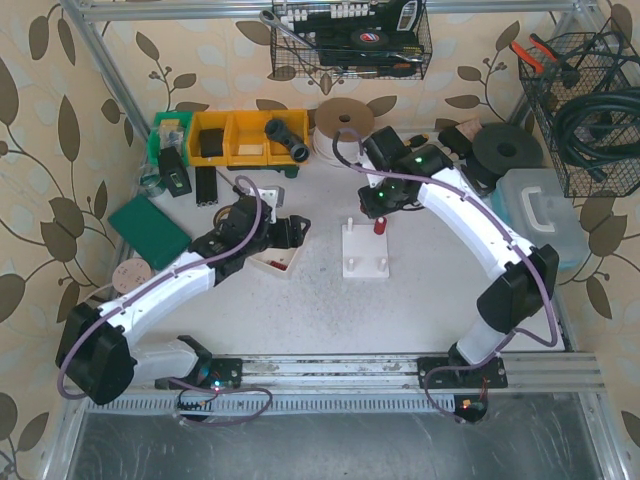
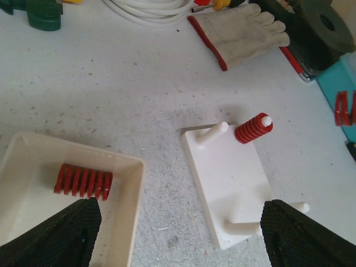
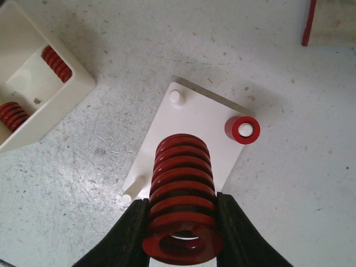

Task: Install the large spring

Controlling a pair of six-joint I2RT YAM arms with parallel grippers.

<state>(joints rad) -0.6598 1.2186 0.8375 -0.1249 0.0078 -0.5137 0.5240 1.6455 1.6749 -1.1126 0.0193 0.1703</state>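
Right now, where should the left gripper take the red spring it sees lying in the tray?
Pinch the spring across its middle coils, coming straight down from above: it lies on its side, and the tray walls block any sideways approach.

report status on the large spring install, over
Right gripper shut on large spring, by peg plate, not on a peg. Left gripper open, empty, near tray. Small spring sits on one peg; other pegs bare.

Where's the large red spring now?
Right wrist view: the large red spring sits clamped in the right gripper, beside the white peg plate and its small red spring.
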